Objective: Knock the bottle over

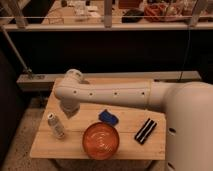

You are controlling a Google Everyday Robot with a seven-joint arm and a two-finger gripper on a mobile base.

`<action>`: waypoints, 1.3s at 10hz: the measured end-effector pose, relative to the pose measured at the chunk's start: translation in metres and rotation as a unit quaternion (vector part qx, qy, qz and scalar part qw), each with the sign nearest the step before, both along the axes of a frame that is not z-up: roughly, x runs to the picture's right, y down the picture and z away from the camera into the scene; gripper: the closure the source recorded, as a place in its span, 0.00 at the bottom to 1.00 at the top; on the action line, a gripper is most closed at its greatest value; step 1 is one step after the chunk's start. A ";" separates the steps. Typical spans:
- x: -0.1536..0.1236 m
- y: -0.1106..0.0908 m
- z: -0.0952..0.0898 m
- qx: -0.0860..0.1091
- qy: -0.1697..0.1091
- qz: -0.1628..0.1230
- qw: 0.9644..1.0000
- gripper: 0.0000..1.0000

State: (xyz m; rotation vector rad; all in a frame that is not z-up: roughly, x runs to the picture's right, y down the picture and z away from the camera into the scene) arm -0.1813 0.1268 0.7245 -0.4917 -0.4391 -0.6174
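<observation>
The bottle (56, 125) is small and clear with a whitish cap and a pale label. It stands upright near the left front of the wooden table (131, 150). My white arm (115, 93) reaches from the right across the table. My gripper (68, 108) hangs down from the wrist at the arm's left end. It is just above and to the right of the bottle, a short gap away and not touching it.
An orange bowl (101, 141) sits at the front middle of the table. A blue object (108, 117) lies just behind it. A black, striped flat item (145, 131) lies to the right. A ledge and railing run behind the table.
</observation>
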 end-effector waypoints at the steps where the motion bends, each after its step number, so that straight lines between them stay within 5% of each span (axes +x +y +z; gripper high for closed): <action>1: -0.006 0.002 0.002 -0.004 -0.005 -0.006 1.000 0.91; 9: -0.060 0.016 0.005 -0.023 -0.046 -0.057 0.997 0.91; 13: -0.061 0.024 0.008 -0.031 -0.050 -0.079 0.995 0.91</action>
